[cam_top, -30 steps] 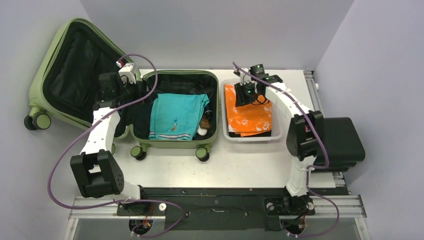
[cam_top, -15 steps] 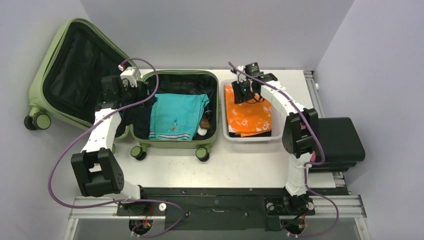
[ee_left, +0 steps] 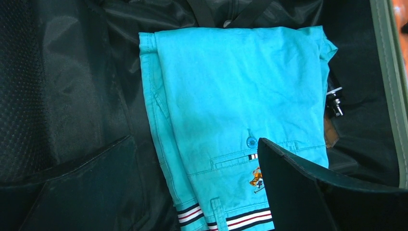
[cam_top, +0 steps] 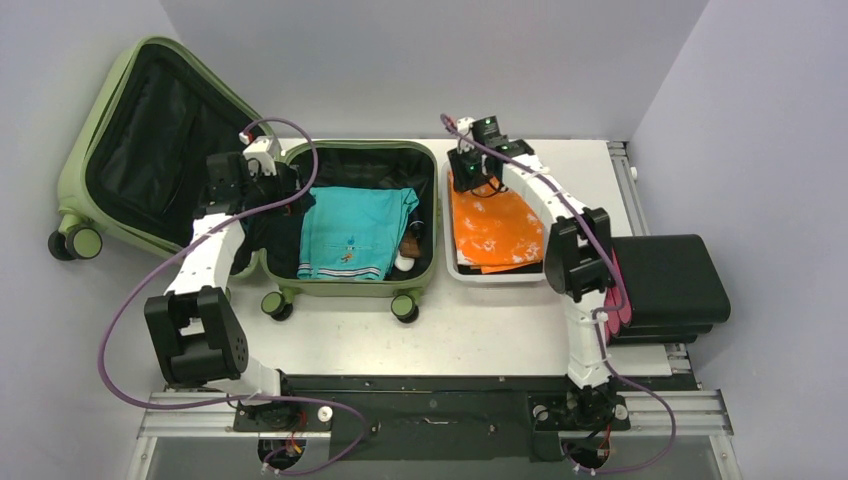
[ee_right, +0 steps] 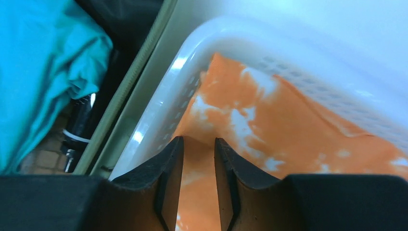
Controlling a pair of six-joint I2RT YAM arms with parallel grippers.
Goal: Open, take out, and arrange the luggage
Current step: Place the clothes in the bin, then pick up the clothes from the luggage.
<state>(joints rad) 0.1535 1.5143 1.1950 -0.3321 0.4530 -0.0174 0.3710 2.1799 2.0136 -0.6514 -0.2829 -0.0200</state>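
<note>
Pale bench point(cam_top: 480, 320) carries the open olive-green luggage point(cam_top: 340, 288). My left fingers point(ee_left: 298, 192), spread wide and empty, should pinch the teal shorts point(ee_left: 231, 96) inside it mid-fold; right fingers point(ee_right: 168, 178), narrowly parted, grasp nothing above the basket point(ee_right: 159, 115).

One green suitcase point(cam_top: 140, 140), one white basket point(cam_top: 497, 276), one turquoise garment point(cam_top: 352, 232), one orange garment point(cam_top: 497, 232), one black case point(cam_top: 668, 285)

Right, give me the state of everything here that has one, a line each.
luggage, open, lid swung back to the left
turquoise shorts, folded, lying in the luggage's base
white mesh basket, holding the garment
orange tie-dye garment, lying flat in the basket
black case, closed
left gripper, open, empty, above the luggage's base
right gripper, jaws a narrow gap apart, nothing between, over the garment
</note>
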